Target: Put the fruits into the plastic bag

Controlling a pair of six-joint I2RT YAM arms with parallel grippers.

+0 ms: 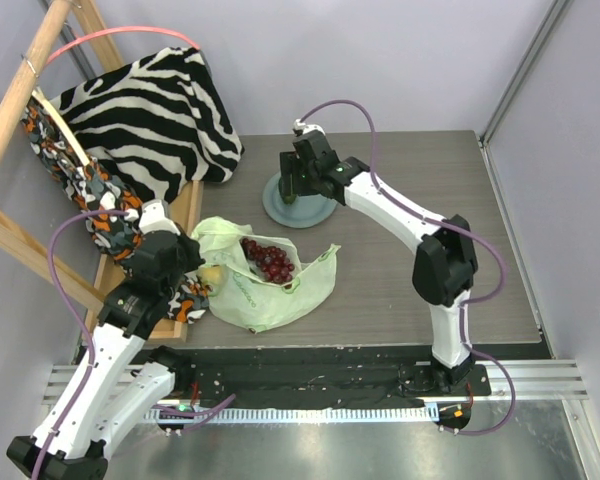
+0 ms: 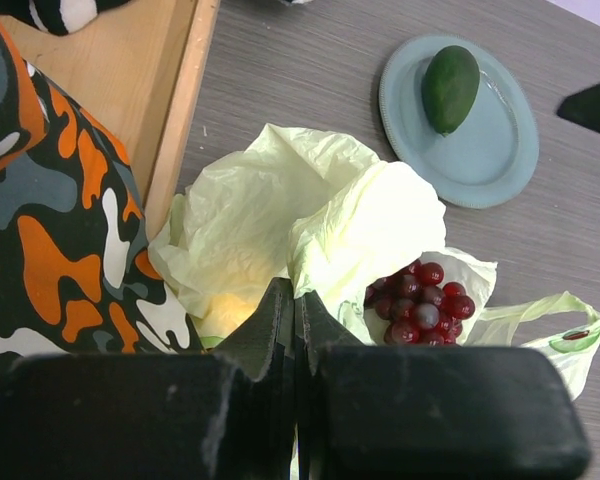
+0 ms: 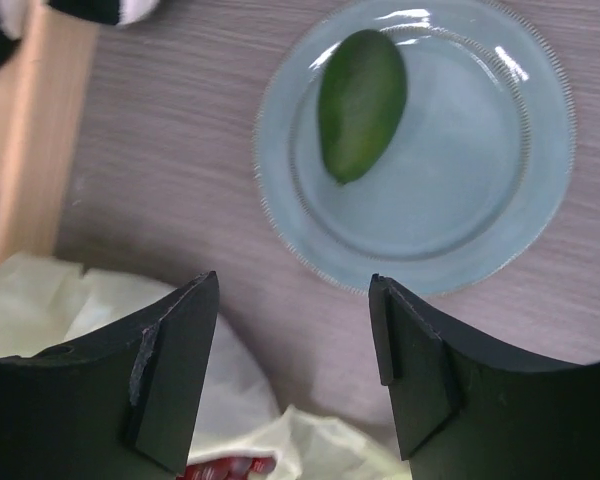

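Note:
The pale green plastic bag (image 1: 265,300) lies crumpled on the table with its mouth open. The dark red grape bunch (image 1: 268,260) sits inside it, also in the left wrist view (image 2: 420,300). A yellow lemon (image 1: 211,275) lies in the bag's left part and glows through the plastic (image 2: 230,300). My left gripper (image 2: 295,295) is shut on the bag's left edge (image 2: 240,210). The green avocado (image 3: 360,103) lies on the grey-blue plate (image 3: 460,200), also in the left wrist view (image 2: 450,88). My right gripper (image 3: 295,290) is open and empty, above the plate's near edge (image 1: 315,212).
A zebra-striped cloth (image 1: 150,110) is draped over a wooden frame at the back left. An orange-and-grey patterned cloth (image 2: 50,200) hangs over the wooden tray (image 2: 110,80) beside my left gripper. The bag's handle (image 2: 565,335) reaches to the right.

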